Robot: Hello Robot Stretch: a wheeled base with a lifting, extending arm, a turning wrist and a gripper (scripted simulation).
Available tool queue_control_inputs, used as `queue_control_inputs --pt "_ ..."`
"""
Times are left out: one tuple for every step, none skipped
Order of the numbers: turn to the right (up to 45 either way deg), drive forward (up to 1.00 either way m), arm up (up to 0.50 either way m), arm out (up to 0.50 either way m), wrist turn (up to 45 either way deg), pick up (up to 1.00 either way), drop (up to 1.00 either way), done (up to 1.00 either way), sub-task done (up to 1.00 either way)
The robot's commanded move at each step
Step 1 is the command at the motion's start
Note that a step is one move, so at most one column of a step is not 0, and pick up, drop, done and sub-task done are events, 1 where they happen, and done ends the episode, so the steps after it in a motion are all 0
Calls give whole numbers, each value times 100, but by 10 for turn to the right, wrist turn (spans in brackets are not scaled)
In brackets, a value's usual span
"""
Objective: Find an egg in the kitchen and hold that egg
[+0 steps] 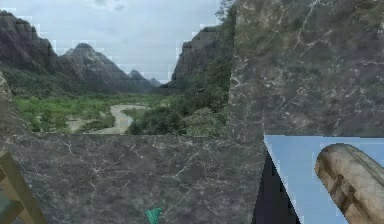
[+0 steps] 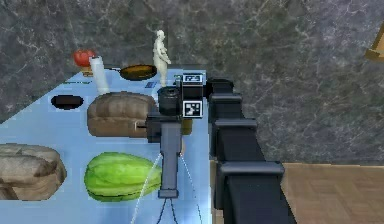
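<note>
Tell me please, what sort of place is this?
Probably a kitchen or dining corner: a light blue table carries a bread loaf, a green melon and a dark bowl, beside a grey stone wall.

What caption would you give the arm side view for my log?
Arm and tool at a light blue table with brown loaves, a green melon and a white statuette.

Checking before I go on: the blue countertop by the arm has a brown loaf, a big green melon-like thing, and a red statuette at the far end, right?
Not quite. The statuette is white, not red, as the arm side view shows. The rest holds: the brown loaf and the green melon-like thing lie on the blue countertop by the arm.
</note>
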Motion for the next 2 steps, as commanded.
queue_control_inputs --pt "0 0 0 0 450 0 0 0 0" --pt "0 0 0 0 450 0 0 0 0"
